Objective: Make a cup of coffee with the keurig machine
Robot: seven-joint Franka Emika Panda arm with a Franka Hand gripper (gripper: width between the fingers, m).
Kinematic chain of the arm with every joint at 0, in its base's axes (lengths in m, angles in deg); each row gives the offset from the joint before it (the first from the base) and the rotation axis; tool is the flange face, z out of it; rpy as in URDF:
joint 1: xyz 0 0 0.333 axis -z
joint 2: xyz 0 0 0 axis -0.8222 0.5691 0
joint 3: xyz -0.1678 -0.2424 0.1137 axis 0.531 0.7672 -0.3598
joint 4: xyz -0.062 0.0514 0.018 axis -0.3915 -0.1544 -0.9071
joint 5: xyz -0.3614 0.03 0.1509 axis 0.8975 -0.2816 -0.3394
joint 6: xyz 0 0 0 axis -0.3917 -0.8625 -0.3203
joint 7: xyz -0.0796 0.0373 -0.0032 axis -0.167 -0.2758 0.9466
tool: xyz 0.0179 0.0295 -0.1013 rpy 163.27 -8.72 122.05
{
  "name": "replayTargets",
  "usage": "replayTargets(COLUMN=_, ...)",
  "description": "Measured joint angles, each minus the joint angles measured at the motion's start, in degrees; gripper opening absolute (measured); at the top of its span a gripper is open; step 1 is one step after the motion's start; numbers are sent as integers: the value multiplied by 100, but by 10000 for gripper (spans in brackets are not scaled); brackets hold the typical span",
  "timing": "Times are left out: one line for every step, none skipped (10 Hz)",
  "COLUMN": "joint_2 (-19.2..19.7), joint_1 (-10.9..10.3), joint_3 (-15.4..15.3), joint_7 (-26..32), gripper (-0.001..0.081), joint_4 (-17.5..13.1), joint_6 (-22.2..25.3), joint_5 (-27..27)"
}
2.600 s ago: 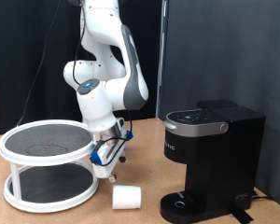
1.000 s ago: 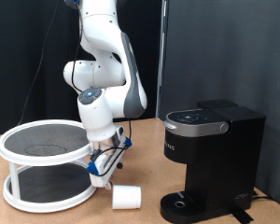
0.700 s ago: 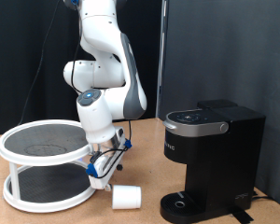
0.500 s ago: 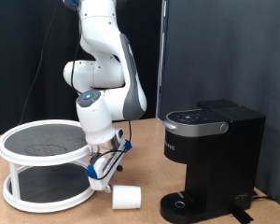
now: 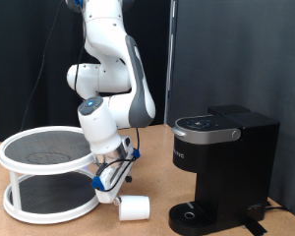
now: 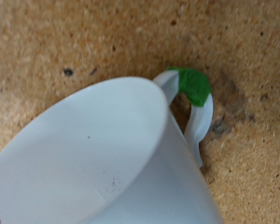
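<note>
Nearest to the camera on the hand is the cup (image 6: 103,159), which fills most of the wrist view; it lies on its side on the wooden table (image 6: 65,37), and a handle (image 6: 198,117) with a green mark (image 6: 193,85) on it shows at its edge. In the exterior view the same cup (image 5: 134,206) lies just below the gripper (image 5: 110,185), close but, as far as I can see, not yet touched. The fingers are spread wide. To do this step well, I think the gripper should come down straight over the cup wall or its rim, with the fingers on both sides of it, and not push the cup, because a cup on its side may roll away on the smooth table. The handle may also stop the rolling, or it may catch a finger, so care is needed there. The two-level round rack (image 5: 49,172) stands near, at the exterior view's left, and the arm must stay free of it. Farther, at the exterior view's right, stands the keurig machine (image 5: 223,167) with its lid down; its drip base is just above the picture's bottom, and its lettering is too small to read.
</note>
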Motion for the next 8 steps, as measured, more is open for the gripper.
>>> replayTargets(joint_2=15, joint_1=0, joint_3=-8, joint_7=124, gripper=734, joint_4=-20, joint_6=6, joint_5=-98)
replayTargets(joint_2=19, joint_1=0, joint_3=-17, joint_7=192, gripper=734, joint_4=-36, joint_6=24, joint_5=-171)
replayTargets(joint_2=21, joint_1=0, joint_3=-27, joint_7=261, gripper=734, joint_4=-52, joint_6=56, joint_5=-242)
replayTargets(joint_2=22, joint_1=0, joint_3=-40, joint_7=362, gripper=734, joint_4=-72, joint_6=85, joint_5=-345)
replayTargets(joint_2=22, joint_1=0, joint_3=-54, joint_7=477, gripper=726, joint_4=-92, joint_6=107, joint_5=-466)
replayTargets(joint_2=22, joint_1=0, joint_3=-61, joint_7=553, gripper=726, joint_4=-106, joint_6=123, joint_5=-530)
replayTargets(joint_2=22, joint_1=0, joint_3=-66, joint_7=568, gripper=559, joint_4=-115, joint_6=131, joint_5=-549)
replayTargets(joint_2=23, joint_1=0, joint_3=-70, joint_7=568, gripper=559, joint_4=-119, joint_6=136, joint_5=-550)
